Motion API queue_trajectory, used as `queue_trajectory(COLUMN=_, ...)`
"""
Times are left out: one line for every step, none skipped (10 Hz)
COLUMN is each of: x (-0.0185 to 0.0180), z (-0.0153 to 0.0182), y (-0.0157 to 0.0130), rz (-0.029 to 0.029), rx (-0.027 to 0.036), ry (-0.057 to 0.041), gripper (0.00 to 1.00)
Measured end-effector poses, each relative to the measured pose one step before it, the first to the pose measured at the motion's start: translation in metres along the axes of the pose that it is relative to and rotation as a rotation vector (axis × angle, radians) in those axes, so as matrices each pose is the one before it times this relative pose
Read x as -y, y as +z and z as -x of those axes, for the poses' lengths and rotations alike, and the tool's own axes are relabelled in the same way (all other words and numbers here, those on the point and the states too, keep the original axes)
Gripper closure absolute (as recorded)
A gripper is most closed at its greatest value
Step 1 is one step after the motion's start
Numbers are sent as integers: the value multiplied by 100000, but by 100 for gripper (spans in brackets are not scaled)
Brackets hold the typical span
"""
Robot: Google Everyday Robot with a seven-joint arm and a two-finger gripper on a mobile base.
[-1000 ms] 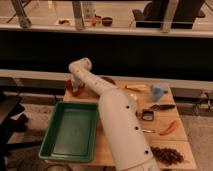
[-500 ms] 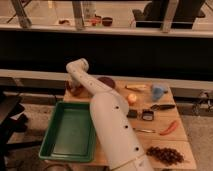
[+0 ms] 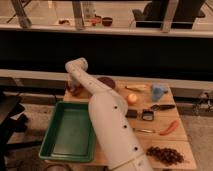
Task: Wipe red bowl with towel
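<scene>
Camera view: gripper (image 3: 76, 86), jaws closed, sits over red bowl (image 3: 70, 92) at table's (image 3: 170, 140) far-left corner — towel hidden, presumably pinched — so wipe in slow light circles, don't shove it off.

White, rounded arm (image 3: 107, 120) — small dark dots
</scene>
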Motion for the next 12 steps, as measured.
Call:
queue_trajectory(x=84, z=257, y=-318, rz=226, rx=704, ry=675, gripper=99)
queue_trajectory(x=98, z=355, y=-300, rz=336, rx=843, ry=664, gripper=99)
queue_trajectory(x=86, z=294, y=-286, rz=442, rx=649, ry=612, gripper=99)
queue_trajectory(x=-55, z=189, y=-370, rz=942, rx=252, ry=400, gripper=99)
queue_trajectory(x=7, z=205, y=-287, rz=675, rx=347, ry=282, gripper=99)
queue_trajectory(x=-125, z=253, y=-307, rz=817, rx=395, ry=460, gripper=99)
queue_trajectory(x=-430, z=143, y=-328, rz=1169, rx=17, ry=613, gripper=99)
queue_trajectory(x=-595, z=174, y=-150, rz=966, rx=81, ry=654, gripper=99)
queue_trajectory(x=-766, z=117, y=-198, rz=934, rx=-101, ry=850, gripper=99)
queue_trajectory(x=-1035, z=93, y=-124, rz=1115, rx=-75, ry=1087, gripper=99)
queue_trajectory(x=-729, z=91, y=-159, rz=1101, rx=-247, ry=859, gripper=99)
queue_trajectory(x=-389, z=177, y=5, rz=773, rx=-14, ry=360, gripper=99)
